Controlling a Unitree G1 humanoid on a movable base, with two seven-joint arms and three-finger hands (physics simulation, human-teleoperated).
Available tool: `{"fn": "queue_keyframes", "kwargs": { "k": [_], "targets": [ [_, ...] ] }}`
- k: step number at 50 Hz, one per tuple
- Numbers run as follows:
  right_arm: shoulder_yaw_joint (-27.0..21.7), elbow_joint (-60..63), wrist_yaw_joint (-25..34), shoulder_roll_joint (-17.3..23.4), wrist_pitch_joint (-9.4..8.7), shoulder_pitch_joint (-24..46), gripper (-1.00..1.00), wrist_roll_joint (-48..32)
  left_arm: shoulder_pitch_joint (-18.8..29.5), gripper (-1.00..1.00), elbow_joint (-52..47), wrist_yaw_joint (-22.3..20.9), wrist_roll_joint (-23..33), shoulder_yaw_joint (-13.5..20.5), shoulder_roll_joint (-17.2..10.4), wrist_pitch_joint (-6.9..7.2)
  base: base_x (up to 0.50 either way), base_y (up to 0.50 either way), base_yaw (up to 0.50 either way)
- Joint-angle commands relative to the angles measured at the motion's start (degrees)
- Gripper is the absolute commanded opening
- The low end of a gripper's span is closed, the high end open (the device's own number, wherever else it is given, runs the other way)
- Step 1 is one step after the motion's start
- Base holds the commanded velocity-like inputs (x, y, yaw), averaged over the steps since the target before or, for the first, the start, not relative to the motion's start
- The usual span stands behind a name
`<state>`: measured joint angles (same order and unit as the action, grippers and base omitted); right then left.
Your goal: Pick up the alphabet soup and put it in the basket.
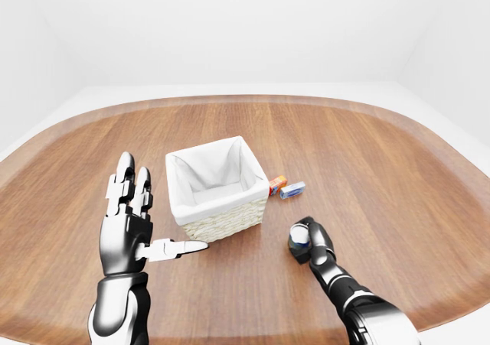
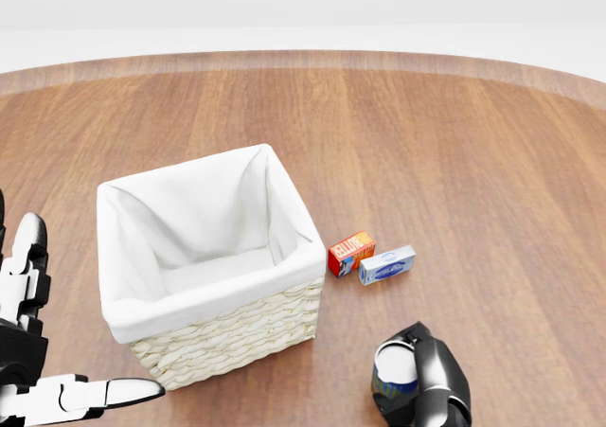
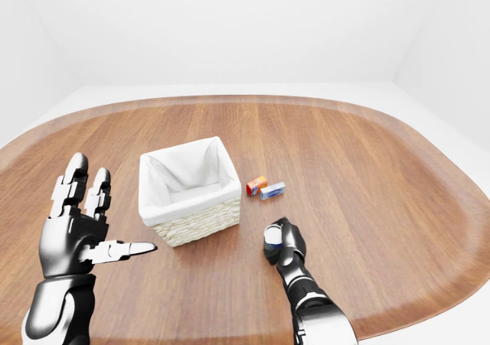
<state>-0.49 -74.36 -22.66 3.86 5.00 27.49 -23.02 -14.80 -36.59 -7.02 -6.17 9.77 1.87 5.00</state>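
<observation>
Head view: right hand [image 2: 428,389] sits at the bottom edge, right of centre, dark glossy fingers [image 2: 414,335] wrapped round the small cylindrical alphabet soup can with the white top and blue label [image 2: 395,370]. Fingers closed on the can, gripping it. Can is upright on the brown wood-grain oval surface [image 2: 473,162]; whether it's lifted off or resting there, can't tell.

Can position: below and right of the square woven wicker basket with white cloth liner [image 2: 210,337], apart from it, not inside. Basket interior shows only liner.

Between the basket's right corner and the can, higher in the head view: small red-orange box [image 2: 350,253] lying next to a small blue-and-white flat box [image 2: 386,265]. The two look touching or just about touching. Red box is just beside the basket's right wall; both are clear of the right hand.

Left hand [image 1: 126,226] is raised at the left of the left-eye view, palm up-ish, two fingers [image 1: 125,180] pointing up, the third [image 1: 180,247] stretched sideways toward the basket's lower left corner. Fingers spread wide, holding nothing, not touching the basket.

Right-eye view gives the same layout: right forearm enters from the bottom, hand over the can, basket centre-left, boxes to its right. Surroundings are plain white walls and floor beyond the surface edge.
</observation>
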Motion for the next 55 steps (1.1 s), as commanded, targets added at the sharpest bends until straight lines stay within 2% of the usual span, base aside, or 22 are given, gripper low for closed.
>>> {"fn": "queue_keyframes", "kwargs": {
  "k": [1,20,38,45,55],
  "targets": [
    [-2.20,-2.24,-0.14,-0.32,0.00,-1.25,-1.00,2.25,-0.05,1.00,-0.03,0.13,-0.07,-0.05,-0.04,0.00,0.00,0.00,0.00],
    [-2.12,-1.31,0.35,-0.07,0.00,-1.55,-1.00,2.96,-0.18,1.00,-0.20,-0.25,-0.36,0.48,0.08,0.00,0.00,0.00,0.00],
    [-1.69,5.19,3.58,0.62,0.00,-2.44,-1.00,7.62,-0.43,1.00,0.61,0.13,0.36,-0.86,-0.05,0.00,0.00,0.00,0.00],
    [-1.61,10.99,5.28,0.44,0.00,-3.47,-1.00,9.42,-0.29,1.00,0.38,0.04,0.10,-0.57,-0.11,0.00,0.00,0.00,0.00],
    [-1.82,26.56,8.76,0.21,0.00,-8.48,-1.00,11.97,-0.47,1.00,0.25,0.13,0.41,-0.96,-0.08,0.00,0.00,0.00,0.00]
  ]
}}
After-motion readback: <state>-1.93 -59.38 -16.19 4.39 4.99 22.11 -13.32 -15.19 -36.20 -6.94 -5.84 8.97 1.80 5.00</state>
